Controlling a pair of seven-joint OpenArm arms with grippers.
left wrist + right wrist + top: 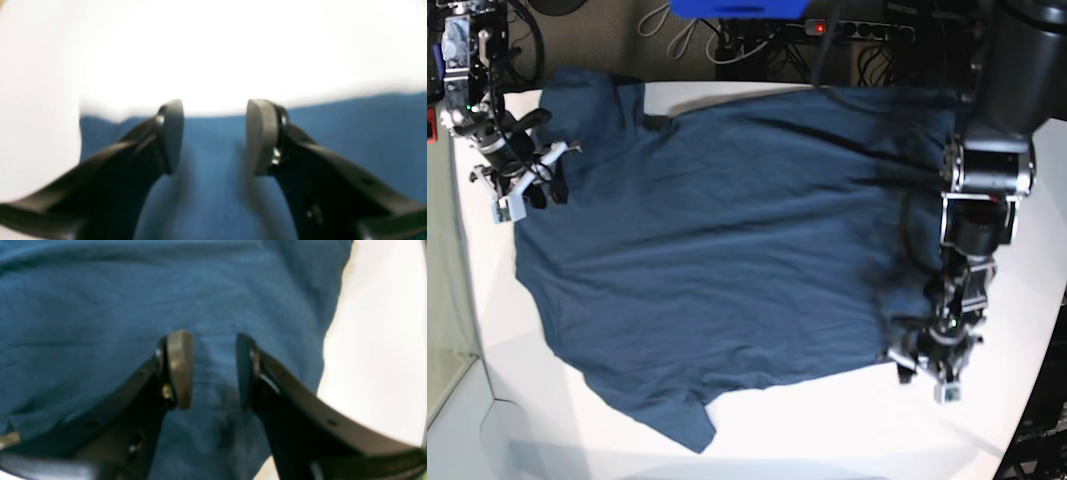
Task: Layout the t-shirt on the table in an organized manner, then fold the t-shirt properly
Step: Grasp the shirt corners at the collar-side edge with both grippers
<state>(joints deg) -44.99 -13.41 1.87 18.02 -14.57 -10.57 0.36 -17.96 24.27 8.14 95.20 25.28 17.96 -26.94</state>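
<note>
Both parted grippers, left and right, hover empty over the t-shirt edges.

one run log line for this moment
t-shirt: spread on table | left tool: open over hem edge | right tool: open over cloth

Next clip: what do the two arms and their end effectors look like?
Both end effectors, left and right, have curved black fingers tipped with rounded grey pads. In the base view the arms are black with silver-grey joint sections, black cabling along them, and white parts at the tips.
</note>
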